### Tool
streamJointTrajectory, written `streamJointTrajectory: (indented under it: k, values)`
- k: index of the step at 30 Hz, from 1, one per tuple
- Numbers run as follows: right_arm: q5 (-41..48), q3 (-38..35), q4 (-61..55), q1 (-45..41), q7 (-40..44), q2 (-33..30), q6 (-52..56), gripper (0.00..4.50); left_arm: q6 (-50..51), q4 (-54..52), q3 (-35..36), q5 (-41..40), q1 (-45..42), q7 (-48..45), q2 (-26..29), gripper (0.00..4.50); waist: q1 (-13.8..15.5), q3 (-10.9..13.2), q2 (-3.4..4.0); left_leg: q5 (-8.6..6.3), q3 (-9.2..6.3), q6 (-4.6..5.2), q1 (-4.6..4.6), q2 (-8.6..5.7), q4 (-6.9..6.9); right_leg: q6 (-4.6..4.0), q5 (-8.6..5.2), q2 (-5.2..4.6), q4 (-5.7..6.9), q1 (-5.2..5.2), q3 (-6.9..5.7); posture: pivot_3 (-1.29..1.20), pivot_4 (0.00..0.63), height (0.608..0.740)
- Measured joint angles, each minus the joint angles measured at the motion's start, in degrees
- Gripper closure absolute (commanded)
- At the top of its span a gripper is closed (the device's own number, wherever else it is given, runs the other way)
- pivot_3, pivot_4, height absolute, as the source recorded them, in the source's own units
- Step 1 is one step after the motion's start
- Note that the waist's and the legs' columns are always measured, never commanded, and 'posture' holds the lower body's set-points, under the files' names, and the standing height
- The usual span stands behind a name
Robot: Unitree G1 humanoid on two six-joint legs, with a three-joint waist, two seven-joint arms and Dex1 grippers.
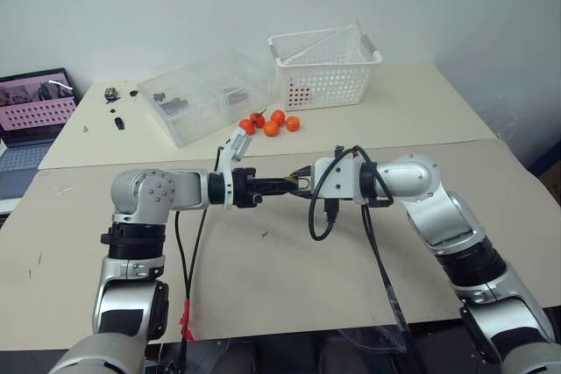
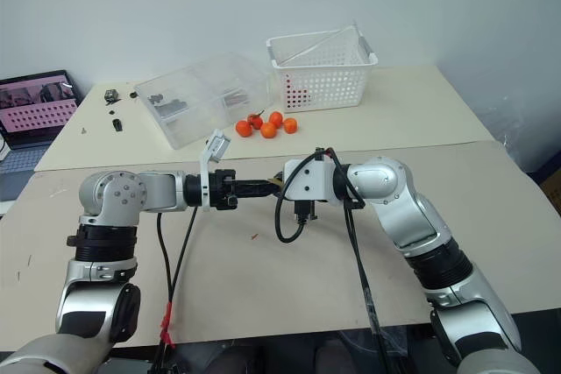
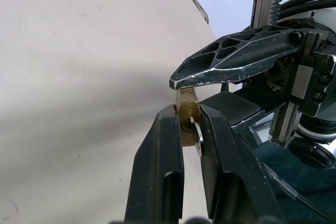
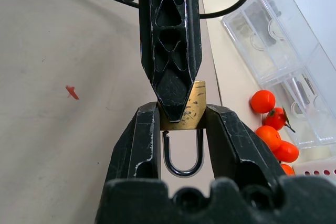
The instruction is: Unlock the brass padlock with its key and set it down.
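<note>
The small brass padlock [image 4: 195, 109] is held in the air above the near table, between my two grippers, which meet tip to tip. My right gripper [image 4: 181, 111] is shut on the padlock's body. The silvery shackle [image 4: 182, 156] points back toward that wrist. My left gripper [image 3: 189, 114] comes in from the opposite side. It is shut on the body too, and the silvery key [image 3: 197, 136] sits in the bottom of the padlock [image 3: 188, 111]. From the head views the padlock [image 1: 301, 183] is a small yellow spot between the black fingers.
On the far table stand a white basket [image 1: 324, 72], a clear plastic box [image 1: 206, 94] and several orange fruits [image 1: 270, 123]. A few small dark parts [image 1: 114, 107] lie to the left, and a laptop [image 1: 31, 116] at the far left. A black cable [image 1: 320, 216] loops under my right wrist.
</note>
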Motion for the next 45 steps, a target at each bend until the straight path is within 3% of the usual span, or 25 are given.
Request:
streamJointTrajectory:
  k: [1, 2, 8, 18, 21, 30, 45]
  values:
    - [0.3, -0.1, 0.0, 0.0, 0.1, 0.1, 0.5, 2.55, 0.0, 0.0, 0.0, 0.0, 0.0, 0.0, 0.0, 4.49, 0.0, 0.0, 0.00, 0.00, 0.00, 0.00, 0.00, 0.00, 0.00, 0.00, 0.00, 0.00, 0.00, 0.00, 0.00, 0.00, 0.150, 0.740]
    - [0.3, -0.1, 0.0, 0.0, 0.2, 0.1, 0.6, 2.45, 0.0, 0.0, 0.0, 0.0, 0.0, 0.0, 0.0, 4.49, 0.0, 0.0, 0.00, 0.00, 0.00, 0.00, 0.00, 0.00, 0.00, 0.00, 0.00, 0.00, 0.00, 0.00, 0.00, 0.00, 0.150, 0.740]
    - [1.2, -0.1, -0.1, 0.0, 0.4, 0.4, 1.4, 0.41, -0.3, 0.0, 0.0, -0.1, -0.7, 0.0, -0.4, 4.49, 0.0, 0.0, 0.00, 0.00, 0.00, 0.00, 0.00, 0.00, -0.01, 0.00, 0.00, 0.00, 0.00, 0.00, 0.00, 0.00, 0.150, 0.740]
    - [5.3, -2.8, -1.5, 3.4, 2.7, -4.3, 5.2, 0.41, -0.4, 0.0, 0.0, 0.0, -0.7, 0.0, -0.4, 4.49, 0.4, 0.0, -0.02, 0.00, 0.01, 0.00, -0.02, -0.01, 0.00, 0.00, 0.00, -0.01, -0.02, 0.01, 0.00, 0.00, 0.150, 0.740]
    - [7.8, -5.4, -2.0, 3.7, 3.0, -5.4, 7.2, 1.08, -0.9, 0.1, 0.0, 0.0, -0.7, -0.1, -0.2, 4.49, 0.4, 0.0, -0.02, -0.01, 0.03, 0.00, -0.01, 0.02, 0.00, 0.00, 0.00, 0.00, -0.03, 0.01, 0.02, 0.00, 0.150, 0.740]
    - [10.6, -6.9, -4.8, 3.6, 1.7, -5.2, 10.4, 4.36, -1.5, 2.0, -0.3, 0.3, -1.0, -0.6, -0.1, 4.49, 0.9, 0.0, -0.02, -0.01, 0.05, 0.00, -0.02, 0.01, 0.00, 0.00, 0.00, 0.00, -0.05, 0.01, 0.01, 0.00, 0.150, 0.740]
    - [7.6, -3.8, -2.1, 2.9, -2.1, -1.6, 9.1, 4.48, -1.4, 2.4, 0.2, 1.2, -2.3, 0.0, -0.4, 4.49, 1.1, 0.0, -0.02, -0.01, 0.07, 0.00, -0.02, 0.01, 0.00, -0.01, 0.00, 0.00, -0.04, 0.00, 0.01, 0.00, 0.150, 0.740]
